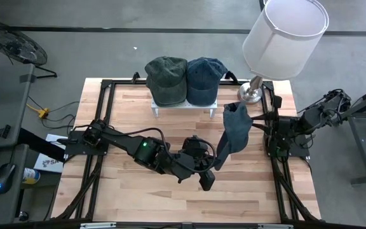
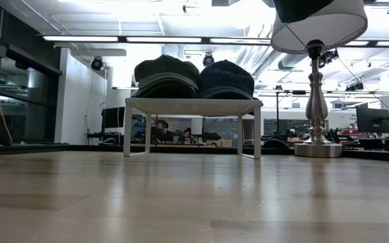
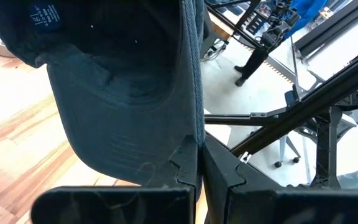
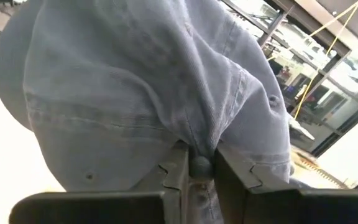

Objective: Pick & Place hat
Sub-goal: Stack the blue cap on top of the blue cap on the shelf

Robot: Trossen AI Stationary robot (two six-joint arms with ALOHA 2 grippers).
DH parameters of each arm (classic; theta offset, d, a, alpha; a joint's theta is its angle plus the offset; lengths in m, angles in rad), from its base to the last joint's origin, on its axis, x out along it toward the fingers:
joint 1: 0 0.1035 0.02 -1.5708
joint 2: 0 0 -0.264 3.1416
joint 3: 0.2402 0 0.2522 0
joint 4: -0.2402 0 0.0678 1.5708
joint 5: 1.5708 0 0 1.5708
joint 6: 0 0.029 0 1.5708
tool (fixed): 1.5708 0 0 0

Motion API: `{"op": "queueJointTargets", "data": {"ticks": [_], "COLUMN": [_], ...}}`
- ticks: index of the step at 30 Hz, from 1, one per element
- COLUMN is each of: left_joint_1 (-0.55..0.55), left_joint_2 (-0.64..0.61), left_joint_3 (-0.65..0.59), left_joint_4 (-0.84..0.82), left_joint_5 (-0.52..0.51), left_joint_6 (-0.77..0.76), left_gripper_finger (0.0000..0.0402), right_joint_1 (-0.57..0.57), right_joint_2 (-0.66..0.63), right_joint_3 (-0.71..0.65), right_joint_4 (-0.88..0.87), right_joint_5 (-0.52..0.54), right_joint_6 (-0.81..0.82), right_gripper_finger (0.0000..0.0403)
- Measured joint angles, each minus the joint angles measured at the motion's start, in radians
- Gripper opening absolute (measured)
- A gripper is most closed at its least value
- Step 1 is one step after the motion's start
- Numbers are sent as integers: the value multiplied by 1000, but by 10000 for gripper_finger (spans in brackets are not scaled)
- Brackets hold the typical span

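Blue hat point(image 1: 236, 131) held aloft above the table's point(image 1: 132, 114) right half, between both arms. Left gripper point(image 3: 199, 163) clamped on its brim; right gripper point(image 4: 199, 167) pinched onto its crown. Handover judged in hand. Left release needed next, then carry to the rack point(image 1: 183, 106) at the far edge.

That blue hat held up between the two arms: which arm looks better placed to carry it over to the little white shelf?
Probably the right. The right gripper pinches the hat at its crown and sits nearer the shelf. The left gripper holds the brim's edge, farther away.
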Motion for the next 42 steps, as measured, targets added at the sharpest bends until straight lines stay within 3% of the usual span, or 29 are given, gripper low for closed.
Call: {"op": "queueJointTargets", "data": {"ticks": [5, 12, 17, 26, 36, 42], "left_joint_1": [0, 0, 0, 40, 158, 185], "left_joint_2": [0, 0, -21, -77, -68, -68], "left_joint_3": [0, 0, -1, 1, 0, 0], "left_joint_4": [0, -4, -40, -12, 113, 106], "left_joint_5": [1, -22, -74, -150, 63, 77], "left_joint_6": [0, 46, 138, 338, 603, 838], "left_gripper_finger": [9, 64, 93, 107, 108, 108], "right_joint_1": [0, 0, -1, -1, -63, -153], "right_joint_2": [0, 1, 73, 353, 593, 664], "right_joint_3": [0, 7, 134, 460, 759, 851], "right_joint_4": [0, -24, -248, -656, -867, -898], "right_joint_5": [-6, -20, -30, -87, -164, -280], "right_joint_6": [67, 142, 250, 528, 872, 902], "right_gripper_finger": [45, 45, 45, 45, 45, 45]}}
